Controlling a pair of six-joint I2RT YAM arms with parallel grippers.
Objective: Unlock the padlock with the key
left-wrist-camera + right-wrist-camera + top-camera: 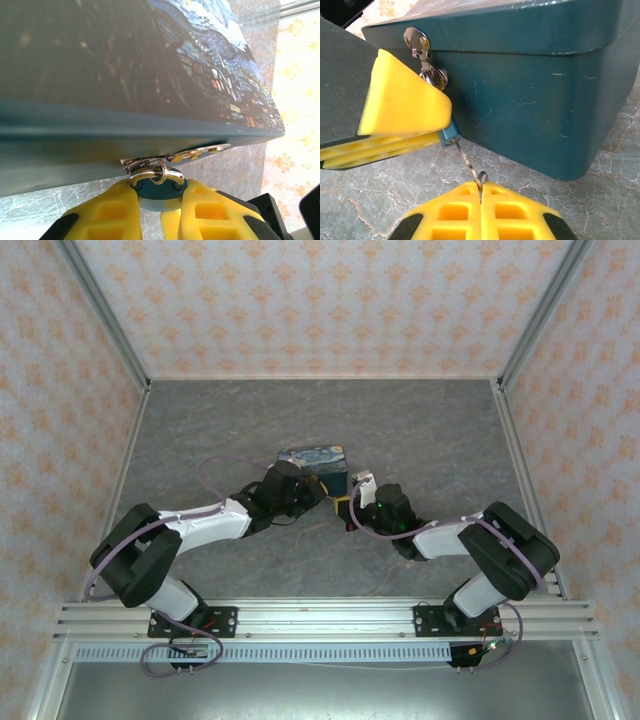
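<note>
**Right claw on the key, shaft lined up into the padlock at the tin's front**

The right claw (481, 187), pinched shut on the key (466, 157), sits just off the tin (530, 90). The key slants from it toward the tin, tip meeting the lower face of the teal padlock (449, 135). The padlock hangs at the tin's hasp (417, 42), clamped in the left claw (161, 200). Any twist should probably follow that slanted shaft.

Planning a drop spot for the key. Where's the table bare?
Bare: far strip of table between tin and back wall, plus both far corners. Crowded: the tin's near side, where left tool grips the padlock and right tool pinches the key.
</note>
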